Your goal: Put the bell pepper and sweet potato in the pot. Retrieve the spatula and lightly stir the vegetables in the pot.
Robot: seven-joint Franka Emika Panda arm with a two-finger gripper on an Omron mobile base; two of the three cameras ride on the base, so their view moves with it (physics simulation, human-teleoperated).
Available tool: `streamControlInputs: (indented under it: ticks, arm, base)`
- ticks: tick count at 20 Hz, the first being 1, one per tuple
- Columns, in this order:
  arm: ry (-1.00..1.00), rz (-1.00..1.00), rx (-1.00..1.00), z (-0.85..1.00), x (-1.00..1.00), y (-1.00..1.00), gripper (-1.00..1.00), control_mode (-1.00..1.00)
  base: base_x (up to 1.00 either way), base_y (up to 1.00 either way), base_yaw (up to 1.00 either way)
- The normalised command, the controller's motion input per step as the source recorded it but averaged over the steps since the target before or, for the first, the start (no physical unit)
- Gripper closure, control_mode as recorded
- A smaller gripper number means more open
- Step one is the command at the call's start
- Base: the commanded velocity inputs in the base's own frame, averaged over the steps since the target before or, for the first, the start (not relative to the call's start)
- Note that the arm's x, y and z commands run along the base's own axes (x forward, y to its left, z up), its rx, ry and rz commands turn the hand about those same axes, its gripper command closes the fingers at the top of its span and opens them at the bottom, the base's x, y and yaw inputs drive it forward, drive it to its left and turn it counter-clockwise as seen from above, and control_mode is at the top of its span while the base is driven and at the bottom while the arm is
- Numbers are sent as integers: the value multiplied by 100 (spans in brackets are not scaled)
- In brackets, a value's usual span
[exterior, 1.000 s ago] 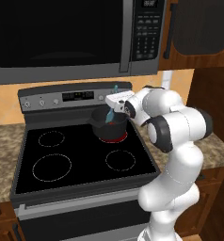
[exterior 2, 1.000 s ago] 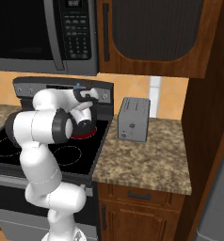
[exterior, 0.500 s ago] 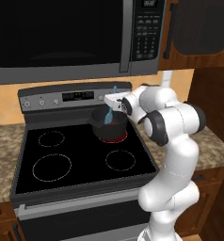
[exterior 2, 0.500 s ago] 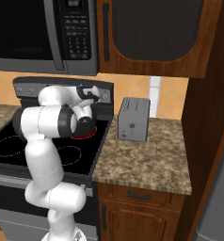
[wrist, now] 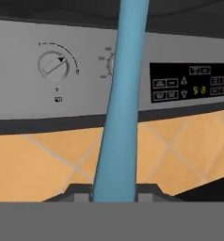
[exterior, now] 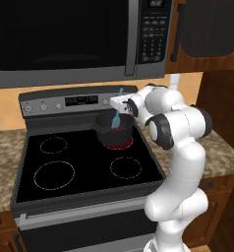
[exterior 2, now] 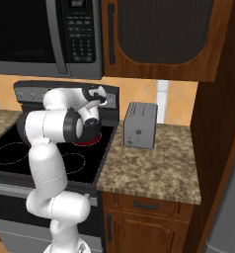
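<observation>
Light-blue spatula (wrist: 117, 117) clamped between the gripper (wrist: 115, 192) fingers, handle filling the hand view. Its blade end dips into the dark pot (exterior: 114, 130) on the back right burner, which glows red. Behind sit the stove's control panel (wrist: 48, 70) and the microwave (exterior: 65, 39) above.

the white arm rises from the base, bends sharply at its dark elbow joint and reaches back leftward at chest height. the gripper (exterior: 120, 102) sits level, its fingers (wrist: 78, 190) clamped on the spatula (wrist: 119, 108).
</observation>
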Motion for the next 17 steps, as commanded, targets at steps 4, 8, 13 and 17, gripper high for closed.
streamControlInputs:
  ticks: [4, 8, 13, 17]
  arm:
    - [-10, 0, -6, -16, 20, -4, 100, -100]
    - [-6, 0, 0, -25, 22, -1, 100, -100]
    - [1, 0, 0, -1, 6, 0, 100, -100]
    - [17, 0, 0, 0, 0, 0, 100, -100]
  base:
    - [0, 0, 0]
    - [0, 0, 0]
    - [0, 0, 0]
    - [0, 0, 0]
